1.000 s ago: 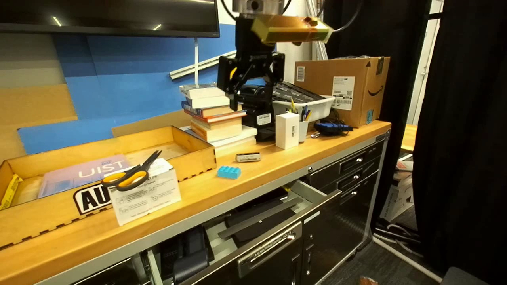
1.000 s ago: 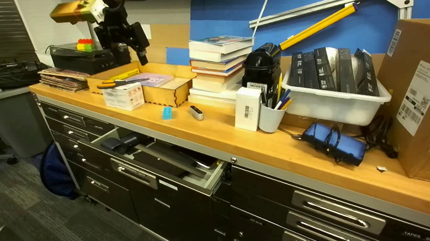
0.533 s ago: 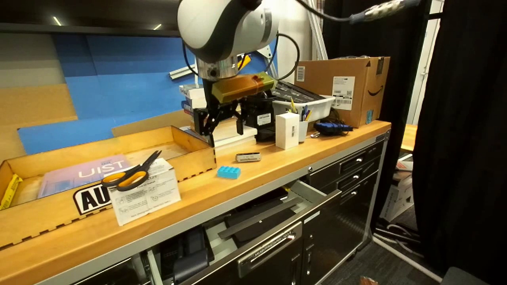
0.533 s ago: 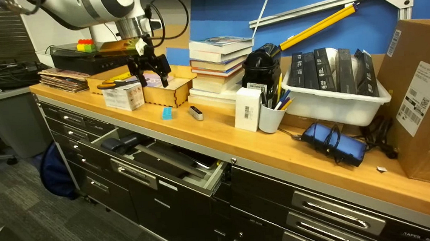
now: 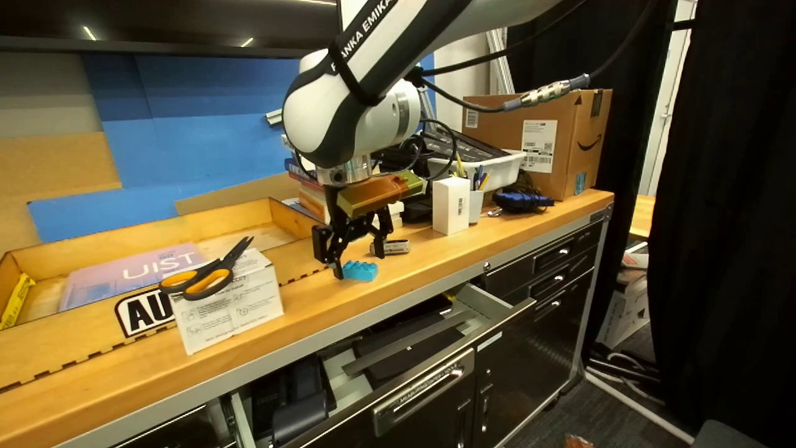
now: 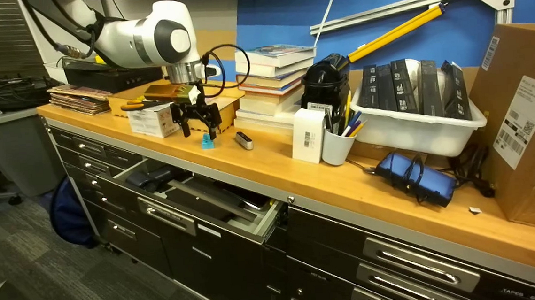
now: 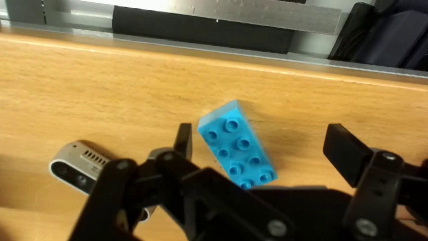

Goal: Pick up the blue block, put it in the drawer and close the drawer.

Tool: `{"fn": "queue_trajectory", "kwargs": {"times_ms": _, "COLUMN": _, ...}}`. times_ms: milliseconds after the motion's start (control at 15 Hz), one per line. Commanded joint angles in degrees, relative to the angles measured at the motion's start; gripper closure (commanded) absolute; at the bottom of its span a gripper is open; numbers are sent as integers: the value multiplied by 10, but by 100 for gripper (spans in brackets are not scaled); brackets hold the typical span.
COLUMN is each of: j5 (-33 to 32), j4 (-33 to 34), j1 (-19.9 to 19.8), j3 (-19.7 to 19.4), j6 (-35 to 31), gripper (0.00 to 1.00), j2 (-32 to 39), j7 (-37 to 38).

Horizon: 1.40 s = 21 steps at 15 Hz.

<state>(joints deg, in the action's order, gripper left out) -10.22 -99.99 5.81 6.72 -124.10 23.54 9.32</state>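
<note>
The blue block (image 5: 360, 272) lies studs up on the wooden worktop, also in an exterior view (image 6: 207, 144). My gripper (image 5: 359, 262) is open and empty, low over the block, also in an exterior view (image 6: 199, 134). In the wrist view the open gripper (image 7: 264, 144) has the block (image 7: 236, 147) between its fingers, turned diagonally and nearer the left finger. I see a gap on both sides; the gripper hides the block's near end. The drawer (image 6: 209, 230) stands open below the worktop edge, with its silver handle (image 5: 424, 393) in front and its grey inside (image 7: 321, 43) showing.
A small silver camera (image 5: 392, 247) lies close to the block. Scissors (image 5: 208, 280) rest on a white box (image 5: 230, 314) by a wooden tray (image 5: 311, 252). Books (image 6: 273, 93), a white carton (image 6: 308, 135) and a pen cup (image 6: 335, 147) stand along the worktop. A metal ruler lies in the drawer.
My gripper has come down from high above the worktop to just over the blue block, staying open. The block and the drawer have not moved.
</note>
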Motion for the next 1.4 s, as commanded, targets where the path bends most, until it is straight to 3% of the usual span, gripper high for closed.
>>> {"fn": "queue_trajectory", "kwargs": {"times_ms": 0, "j5": 0, "j4": 24, "j1": 16, "j3": -22, "j6": -3, "gripper": 10, "j2": 23, "j7": 4}}
{"fn": "queue_trajectory", "kwargs": {"times_ms": 67, "j5": -6, "j4": 27, "j1": 20, "j3": -27, "j6": -7, "gripper": 29, "j2": 27, "j7": 10}}
{"fn": "queue_trajectory", "kwargs": {"times_ms": 200, "j5": -10, "j4": 33, "j1": 25, "j3": -34, "j6": -10, "gripper": 38, "j2": 33, "j7": 12}}
{"fn": "queue_trajectory", "kwargs": {"times_ms": 400, "j5": 3, "j4": 30, "j1": 23, "j3": -35, "j6": -10, "gripper": 62, "j2": 29, "j7": 7}}
{"fn": "queue_trajectory", "kwargs": {"times_ms": 600, "j5": 30, "j4": -20, "j1": 13, "j3": -25, "j6": 6, "gripper": 86, "j2": -19, "j7": -16}}
{"fn": "queue_trajectory", "kwargs": {"times_ms": 1067, "j5": 39, "j4": -183, "j1": 10, "j3": -28, "j6": -10, "gripper": 89, "j2": -139, "j7": 7}}
{"fn": "queue_trajectory", "kwargs": {"times_ms": 1333, "j5": 14, "j4": -224, "j1": 23, "j3": -26, "j6": -53, "gripper": 89, "j2": -141, "j7": 68}}
